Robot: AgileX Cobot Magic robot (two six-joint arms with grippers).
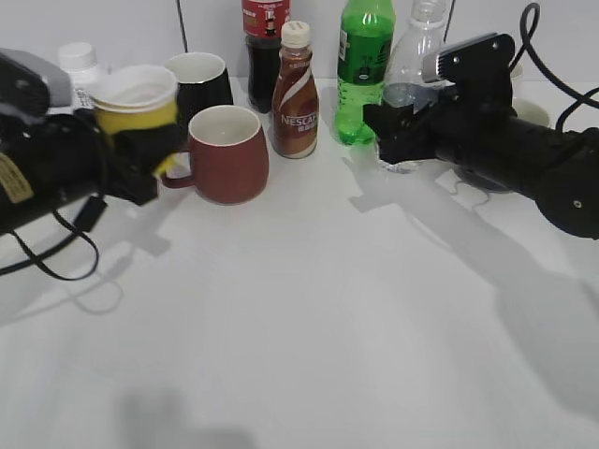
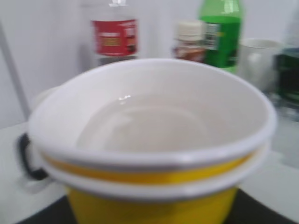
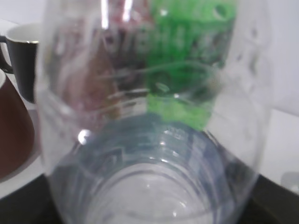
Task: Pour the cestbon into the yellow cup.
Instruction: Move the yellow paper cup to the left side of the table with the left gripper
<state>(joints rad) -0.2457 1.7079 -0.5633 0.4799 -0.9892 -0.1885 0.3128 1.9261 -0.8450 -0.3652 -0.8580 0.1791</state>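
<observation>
**Exterior view: cup held left, bottle held right, drinkware row at back**

Left gripper: black claw at the left of the white table, closed around the lower body of the yellow cup. Cup is upright, lifted level with the mug tops, white rim uppermost. Left wrist view shows the yellow cup filling the frame, two stacked white rims with a yellow band between them, white inside, no liquid to be made out.

Right gripper: black claw at the right rear, closed on the lower part of the cestbon. Bottle stands upright, clear, capless neck at the top; whether its base touches the table cannot be told. Right wrist view shows the cestbon very close and blurred, ribbed clear wall, claw fingers visible at the bottom on either side.

Other items, back row, left to right:
- white-capped container, partly hidden behind the left arm.
- black mug, white inside.
- dark red mug, handled, in front of the black mug and just beside the yellow cup.
- red-labelled dark bottle.
- brown Nescafe bottle, cream cap.
- green bottle, just left of the cestbon.

Cup and bottle are well apart, the mugs and bottles between them.
</observation>
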